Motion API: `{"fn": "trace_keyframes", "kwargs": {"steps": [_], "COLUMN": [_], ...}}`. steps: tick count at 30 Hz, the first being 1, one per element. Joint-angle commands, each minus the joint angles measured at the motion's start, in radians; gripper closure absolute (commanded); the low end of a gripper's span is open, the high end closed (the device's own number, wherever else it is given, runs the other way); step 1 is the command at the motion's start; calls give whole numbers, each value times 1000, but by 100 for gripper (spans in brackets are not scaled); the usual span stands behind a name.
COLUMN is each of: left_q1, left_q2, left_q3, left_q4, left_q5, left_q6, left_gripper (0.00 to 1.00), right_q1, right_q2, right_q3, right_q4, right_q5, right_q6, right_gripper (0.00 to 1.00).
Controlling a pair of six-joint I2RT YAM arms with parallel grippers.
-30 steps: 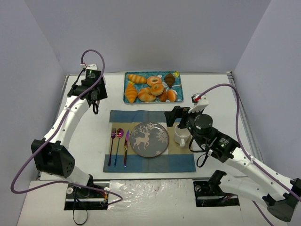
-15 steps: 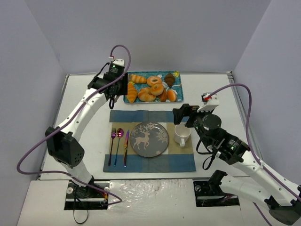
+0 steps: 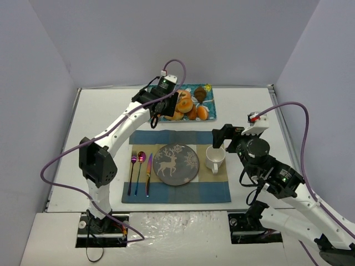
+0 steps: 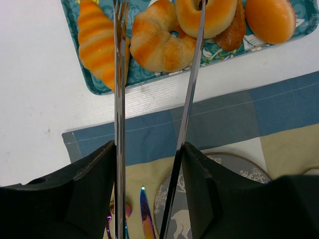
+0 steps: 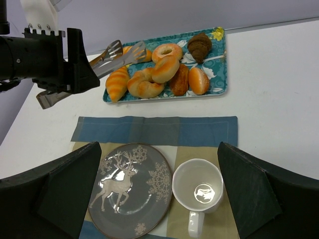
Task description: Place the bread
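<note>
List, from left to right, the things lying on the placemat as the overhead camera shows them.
Fork → spoon → knife → plate → mug.

Ahead of my left fingers (image 4: 89,194) the tongs (image 4: 118,74) stand parted over the near edge of the tray (image 4: 144,77). A croissant (image 4: 159,45) fills the gap between their arms. A striped croissant (image 4: 97,45) lies under the left arm and the bread (image 4: 219,17) under the right tip, all packed close. Nearer those fingers I see open table (image 4: 40,99) and mat (image 4: 239,114). Between my right fingers (image 5: 65,194), a plate (image 5: 144,164) and a mug (image 5: 197,191) take up the mat. Bare table opens ahead of the right-hand finger.
</note>
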Motion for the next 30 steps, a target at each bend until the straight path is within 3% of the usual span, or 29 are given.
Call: {"fn": "trace_keyframes", "kwargs": {"steps": [1, 14, 30], "left_q1": [-25, -114, -147], "left_q2": [-12, 99, 216], "left_q3": [87, 190, 263], "left_q4": [10, -27, -49], "left_q5": [-19, -42, -118], "left_q6": [22, 49, 79], "left_gripper": [52, 52, 52], "right_q1": [-5, -5, -5], "right_q2": [-16, -70, -112], "right_q3": [40, 8, -2], "right_q4": [22, 1, -25], "right_q5": [45, 55, 62], "right_q6": [18, 39, 51], "right_gripper": [0, 0, 0]}}
